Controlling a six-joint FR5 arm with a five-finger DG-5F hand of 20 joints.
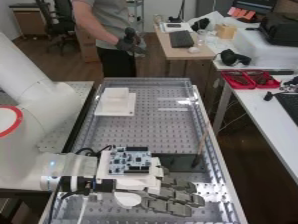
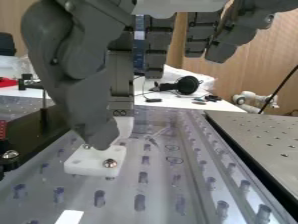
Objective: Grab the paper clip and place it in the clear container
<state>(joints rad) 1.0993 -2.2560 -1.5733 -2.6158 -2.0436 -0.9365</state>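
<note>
in the high view, the hand (image 1: 174, 207) was over the perforated bench plate (image 1: 133, 132), fingers almost straight, gripping nothing. a wooden rod (image 1: 201, 145) rose near its far side; wider room ran towards the white block (image 1: 116, 97).

in the wrist view, a bolted white base (image 2: 83, 164) crowded the fingertips. the step looked like finding the paper clip, whose place i could not tell; next called for a fine pinch.

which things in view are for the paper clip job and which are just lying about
for the job:
- hand, over the bench
- bench, the work surface
- paper clip and clear container: can't make out which they are

just lying about:
- headphones on the white table
- red tray on the side table
- office chair behind
</note>
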